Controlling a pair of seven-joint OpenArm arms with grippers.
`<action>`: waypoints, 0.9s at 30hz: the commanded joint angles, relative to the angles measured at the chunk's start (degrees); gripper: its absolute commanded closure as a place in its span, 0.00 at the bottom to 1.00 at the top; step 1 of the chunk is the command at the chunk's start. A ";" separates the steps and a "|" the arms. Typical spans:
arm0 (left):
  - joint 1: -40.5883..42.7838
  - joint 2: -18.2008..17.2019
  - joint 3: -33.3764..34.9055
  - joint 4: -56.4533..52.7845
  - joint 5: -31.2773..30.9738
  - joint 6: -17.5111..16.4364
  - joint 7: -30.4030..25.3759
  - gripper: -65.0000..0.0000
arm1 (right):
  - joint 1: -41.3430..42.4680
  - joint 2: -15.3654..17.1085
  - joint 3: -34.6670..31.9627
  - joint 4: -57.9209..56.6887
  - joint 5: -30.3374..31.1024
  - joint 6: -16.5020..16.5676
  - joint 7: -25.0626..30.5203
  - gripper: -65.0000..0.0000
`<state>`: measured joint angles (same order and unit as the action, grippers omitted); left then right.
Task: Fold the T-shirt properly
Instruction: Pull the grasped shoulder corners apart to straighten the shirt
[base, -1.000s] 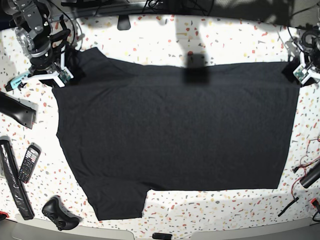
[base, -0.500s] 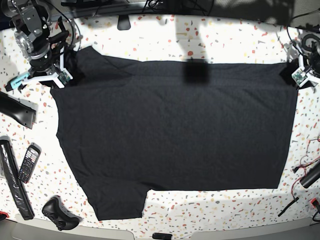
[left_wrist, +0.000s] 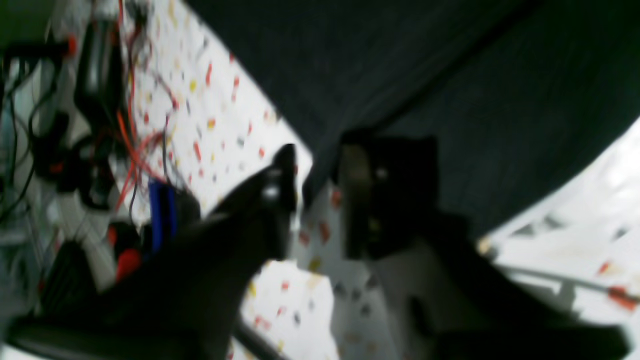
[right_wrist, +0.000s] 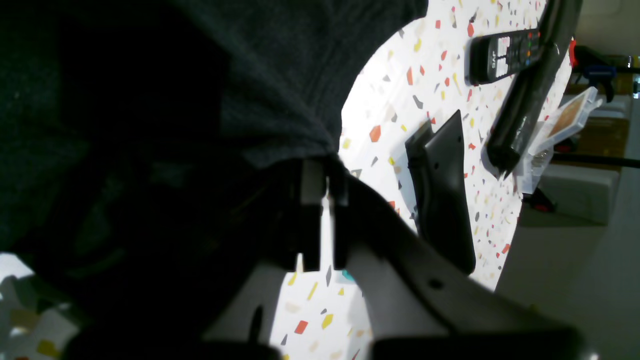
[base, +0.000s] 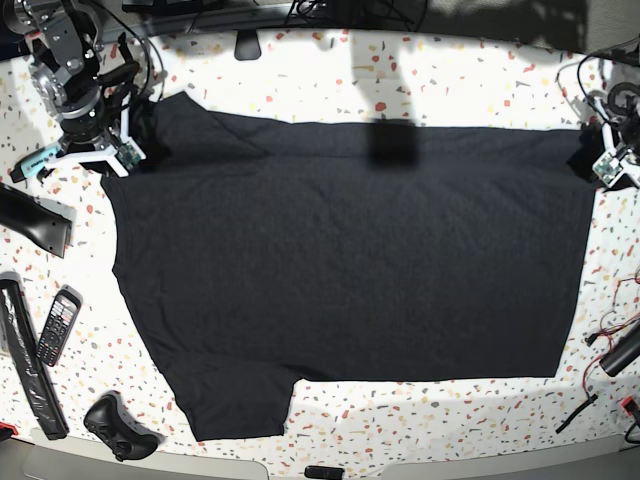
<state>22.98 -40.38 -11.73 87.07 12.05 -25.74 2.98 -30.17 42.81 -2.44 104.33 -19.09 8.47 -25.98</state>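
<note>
Left wrist view: the left gripper (left_wrist: 312, 200) has parted its jaws, and the speckled table (left_wrist: 225, 115) shows through the gap. The T-shirt (left_wrist: 450, 75) hem sits at 12 o'clock of the tips, released or nearly so; blur hides any contact.

Right wrist view: the right gripper (right_wrist: 324, 220) shows only a thin slit between its jaws, with the cloth (right_wrist: 280, 100) bunched right at the tips. Whether it still pinches fabric, I cannot tell. A remote (right_wrist: 505, 52) lies at 2 o'clock.

Base view: the shirt (base: 350, 260) lies flat, plain side up. Compared with 1 second ago, only the left gripper has begun opening after stretching the far edge, so spreading looks finished and folding can begin.
</note>
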 joint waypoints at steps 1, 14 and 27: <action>-0.28 -1.27 -0.55 0.66 -0.33 0.85 -0.15 0.71 | 0.55 0.85 0.50 0.63 -0.22 -0.81 0.46 0.87; -0.26 -1.20 -0.66 2.21 -22.16 1.27 10.14 0.71 | -1.25 3.54 1.18 5.90 4.37 -9.38 -1.92 0.86; -1.36 11.54 -0.68 5.07 -25.64 4.44 9.60 1.00 | -3.28 -2.36 1.68 13.92 17.92 -11.37 -2.93 1.00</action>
<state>22.11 -27.92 -11.90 91.22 -13.21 -21.50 13.93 -33.63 39.68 -1.41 117.47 -0.93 -2.24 -30.04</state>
